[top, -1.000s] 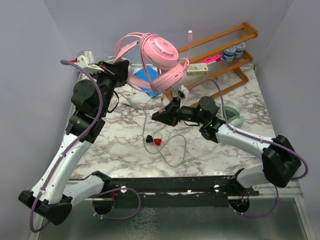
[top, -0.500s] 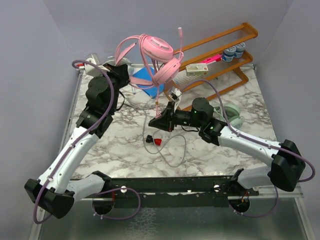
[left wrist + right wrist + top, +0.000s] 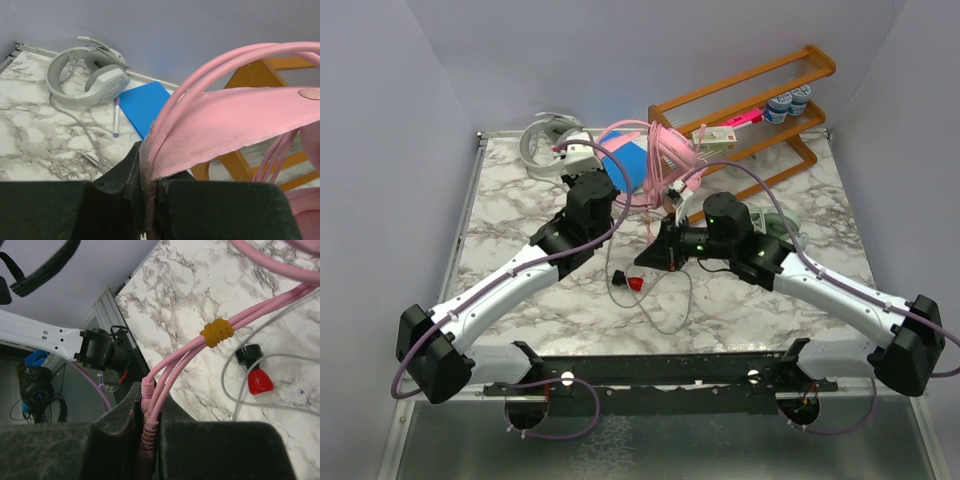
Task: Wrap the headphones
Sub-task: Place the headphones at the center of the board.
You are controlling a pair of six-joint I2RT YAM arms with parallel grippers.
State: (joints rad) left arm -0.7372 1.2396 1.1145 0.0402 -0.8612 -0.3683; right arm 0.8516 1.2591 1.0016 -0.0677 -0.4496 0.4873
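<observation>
On the grey-veined white marble tabletop (image 3: pixel 510 215), beside the slanted orange wooden rack (image 3: pixel 760 95) at its far right corner, the pink over-ear headset (image 3: pixel 660 160) is near the middle of the far edge, its headband clamped in the left pincer (image 3: pixel 150 185). The silver-grey over-ear headset (image 3: pixel 85 75) lies at the far left corner, with a flat blue pad (image 3: pixel 145 102) just beside it. The right pincer (image 3: pixel 147 410) is closed tight on the looped thin pink cable (image 3: pixel 190 352), which is bound by a small yellow band (image 3: pixel 217 332), near a little red-and-black plug (image 3: pixel 255 375).
</observation>
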